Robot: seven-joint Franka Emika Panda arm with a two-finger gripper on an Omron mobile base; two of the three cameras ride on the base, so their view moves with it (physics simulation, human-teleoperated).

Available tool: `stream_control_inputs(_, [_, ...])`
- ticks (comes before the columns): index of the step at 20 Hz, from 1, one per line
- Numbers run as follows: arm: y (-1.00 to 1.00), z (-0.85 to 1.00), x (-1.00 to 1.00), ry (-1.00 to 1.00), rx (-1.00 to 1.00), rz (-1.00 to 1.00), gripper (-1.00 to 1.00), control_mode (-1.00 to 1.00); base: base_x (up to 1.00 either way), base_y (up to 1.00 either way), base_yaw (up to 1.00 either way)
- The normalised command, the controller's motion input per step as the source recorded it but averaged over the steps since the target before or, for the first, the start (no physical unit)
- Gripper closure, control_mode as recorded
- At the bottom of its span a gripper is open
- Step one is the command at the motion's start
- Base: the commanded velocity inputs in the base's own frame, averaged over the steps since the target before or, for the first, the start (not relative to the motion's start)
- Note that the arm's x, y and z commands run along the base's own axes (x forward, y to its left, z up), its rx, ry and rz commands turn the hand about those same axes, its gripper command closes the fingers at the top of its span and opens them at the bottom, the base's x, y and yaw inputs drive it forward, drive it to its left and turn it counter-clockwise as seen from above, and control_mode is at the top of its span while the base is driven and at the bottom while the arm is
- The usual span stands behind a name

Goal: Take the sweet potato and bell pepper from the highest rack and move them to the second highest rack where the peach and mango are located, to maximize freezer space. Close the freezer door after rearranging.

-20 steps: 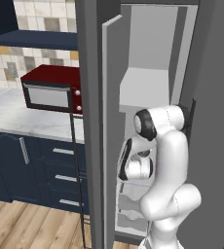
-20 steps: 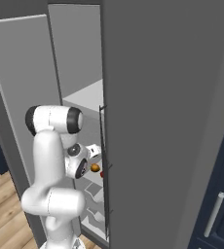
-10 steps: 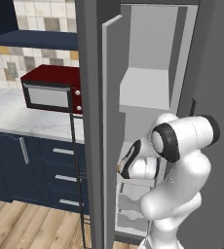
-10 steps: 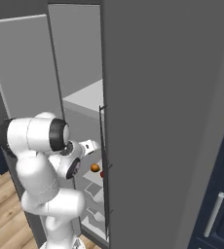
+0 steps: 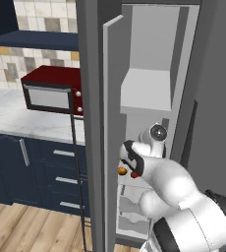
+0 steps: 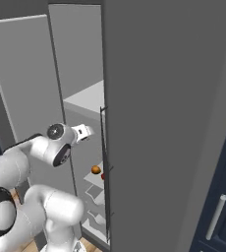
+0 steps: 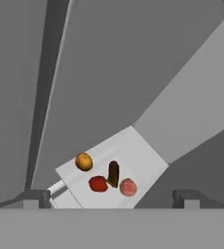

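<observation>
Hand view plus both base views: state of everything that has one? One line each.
Freezer door: open.
Gripper: open, nothing between the fingertips, aimed at the rack.
Rack: carries all four items.
Mango: lying on the rack, apart from the others.
Bell pepper: on the rack, beside the sweet potato.
Sweet potato: lying on the rack between pepper and peach.
Peach: on the rack.
Microwave: door shut.
Drawers: shut.

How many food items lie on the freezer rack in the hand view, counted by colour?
Orange: 1, the mango
Red: 1, the bell pepper
Dark brown: 1, the sweet potato
Pink: 1, the peach
Total: 4, all on the same white rack
</observation>
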Motion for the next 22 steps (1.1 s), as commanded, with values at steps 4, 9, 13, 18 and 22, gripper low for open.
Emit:
stream_control_inputs(4, [0.00, 0.25, -1.00, -0.01, 0.00, -0.05, -1.00, -1.00, 0.00, 0.00, 0.00])
stream_control_inputs(9, [0.00, 0.28, -1.00, -0.01, 0.00, -0.04, -1.00, -1.00, 0.00, 0.00, 0.00])
stream_control_inputs(13, [0.00, 0.30, -0.98, 0.00, 0.00, -0.02, -1.00, -1.00, 0.00, 0.00, 0.00])
stream_control_inputs(18, [0.00, 0.13, -0.91, 0.00, 0.00, -0.01, -1.00, -1.00, 0.00, 0.00, 0.00])
stream_control_inputs(22, [0.00, -0.08, -0.49, 0.07, 0.00, 0.00, -1.00, -1.00, 0.00, 0.00, 0.00])
